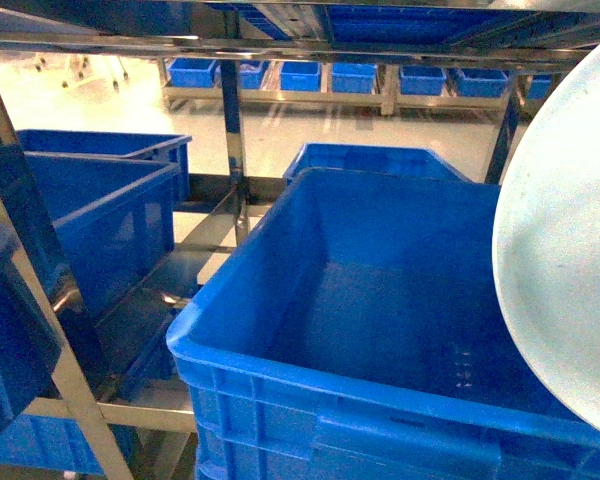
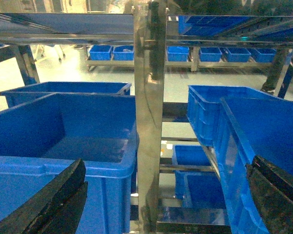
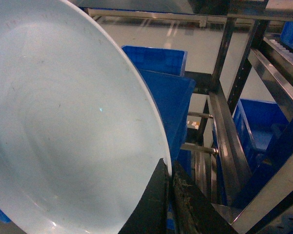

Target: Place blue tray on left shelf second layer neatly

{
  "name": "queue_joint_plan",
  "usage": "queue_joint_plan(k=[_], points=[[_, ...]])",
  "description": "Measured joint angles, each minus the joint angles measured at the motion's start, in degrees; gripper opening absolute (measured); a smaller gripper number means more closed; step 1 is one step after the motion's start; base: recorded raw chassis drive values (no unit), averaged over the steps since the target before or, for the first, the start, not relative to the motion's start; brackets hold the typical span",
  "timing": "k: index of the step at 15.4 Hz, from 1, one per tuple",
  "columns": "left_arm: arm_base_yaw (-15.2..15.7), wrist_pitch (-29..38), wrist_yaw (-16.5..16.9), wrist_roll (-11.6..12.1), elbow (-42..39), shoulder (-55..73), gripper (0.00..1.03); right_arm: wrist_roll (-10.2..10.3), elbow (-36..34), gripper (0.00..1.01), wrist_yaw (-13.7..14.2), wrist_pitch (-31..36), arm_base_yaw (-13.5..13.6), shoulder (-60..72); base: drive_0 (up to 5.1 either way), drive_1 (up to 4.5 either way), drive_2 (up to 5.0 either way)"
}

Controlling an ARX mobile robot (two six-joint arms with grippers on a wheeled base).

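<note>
The blue tray (image 1: 565,250) is a pale round dish held on edge at the right side of the head view, above the right end of a large blue crate (image 1: 380,300). In the right wrist view the blue tray (image 3: 63,122) fills the left half, and my right gripper (image 3: 170,180) is shut on its rim, one dark finger on each face. The left shelf (image 1: 235,130) is a shiny steel rack loaded with crates. My left gripper (image 2: 168,163) is open with nothing in it, facing a steel post (image 2: 149,97) of the shelf. Neither gripper shows in the head view.
Deep blue crates (image 1: 100,220) fill the tier to the left of the post, and another crate (image 1: 375,160) stands behind the large one. A steel rail (image 1: 280,50) runs overhead. Rails and posts (image 3: 224,122) lie right of the tray. More crates (image 2: 107,51) line the far wall.
</note>
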Motion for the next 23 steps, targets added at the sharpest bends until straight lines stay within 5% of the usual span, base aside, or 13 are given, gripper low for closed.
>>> queue_joint_plan(k=[22, 23], points=[[0.0, 0.0, 0.0, 0.0, 0.0, 0.0, 0.98, 0.0, 0.0, 0.02, 0.0, 0.0, 0.0, 0.0, 0.0, 0.0, 0.0], [0.0, 0.0, 0.0, 0.0, 0.0, 0.0, 0.98, 0.7, 0.6, 0.02, -2.2, -3.2, -1.0, 0.3, 0.0, 0.0, 0.0]])
